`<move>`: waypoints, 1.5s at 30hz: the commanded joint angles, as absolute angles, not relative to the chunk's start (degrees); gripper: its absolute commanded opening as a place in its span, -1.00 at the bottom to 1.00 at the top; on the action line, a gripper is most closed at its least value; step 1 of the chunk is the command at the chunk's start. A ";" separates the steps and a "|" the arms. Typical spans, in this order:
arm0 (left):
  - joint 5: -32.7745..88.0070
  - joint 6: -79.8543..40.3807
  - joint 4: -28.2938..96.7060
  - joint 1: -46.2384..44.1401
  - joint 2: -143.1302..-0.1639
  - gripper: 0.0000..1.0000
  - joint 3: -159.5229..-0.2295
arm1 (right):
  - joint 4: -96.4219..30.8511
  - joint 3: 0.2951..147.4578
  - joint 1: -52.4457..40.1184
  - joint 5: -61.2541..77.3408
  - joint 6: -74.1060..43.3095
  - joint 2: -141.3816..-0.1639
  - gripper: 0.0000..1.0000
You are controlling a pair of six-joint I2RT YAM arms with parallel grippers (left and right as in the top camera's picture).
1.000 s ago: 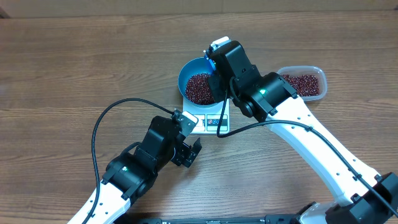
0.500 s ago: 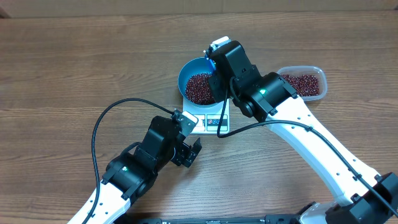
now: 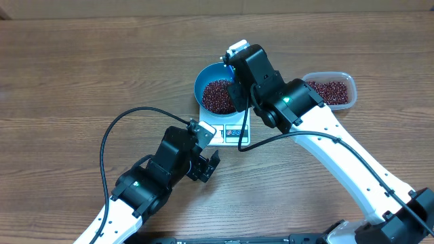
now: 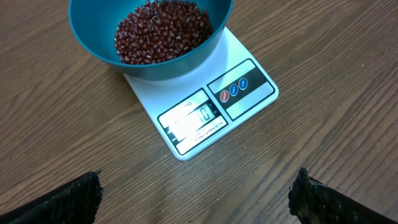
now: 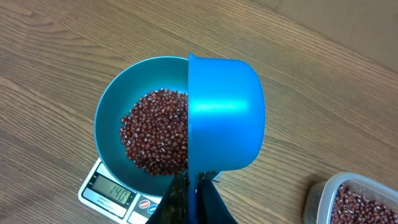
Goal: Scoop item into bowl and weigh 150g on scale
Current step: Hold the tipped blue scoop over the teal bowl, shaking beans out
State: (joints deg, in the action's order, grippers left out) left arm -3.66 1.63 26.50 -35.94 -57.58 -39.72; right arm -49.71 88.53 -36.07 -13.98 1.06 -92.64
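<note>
Overhead: bowl (image 3: pixel 203 80) on scale (image 3: pixel 229 133), part-filled with beans (image 3: pixel 217 96); stock tub (image 3: pixel 331 91) at bowl's 3 o'clock.
Left wrist: left gripper (image 4: pixel 196 198) wide, empty, at scale's 6 o'clock.
Right wrist: right gripper (image 5: pixel 193 194) clamped on scoop (image 5: pixel 225 115) above bowl; display (image 5: pixel 112 186) seemingly 140, so likely a small top-up left.

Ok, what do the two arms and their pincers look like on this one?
The left arm and right arm match: white smooth links, bulky black joint housings, a small green light on each. A thin black cable loops beside the left one; another trails along the right. The left pincer and right pincer are black.
</note>
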 commanded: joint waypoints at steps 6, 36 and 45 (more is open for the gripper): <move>-3.36 1.28 26.37 -35.64 -56.88 0.99 -39.35 | -49.30 89.76 -36.05 -14.98 1.83 -91.39 -0.92; -3.36 1.28 26.37 -35.64 -56.88 0.99 -39.35 | -49.12 89.76 -36.05 -14.96 5.04 -91.39 -0.92; -3.36 1.28 26.37 -35.64 -56.88 0.99 -39.35 | -49.17 89.76 -36.05 -14.98 6.37 -91.39 -0.92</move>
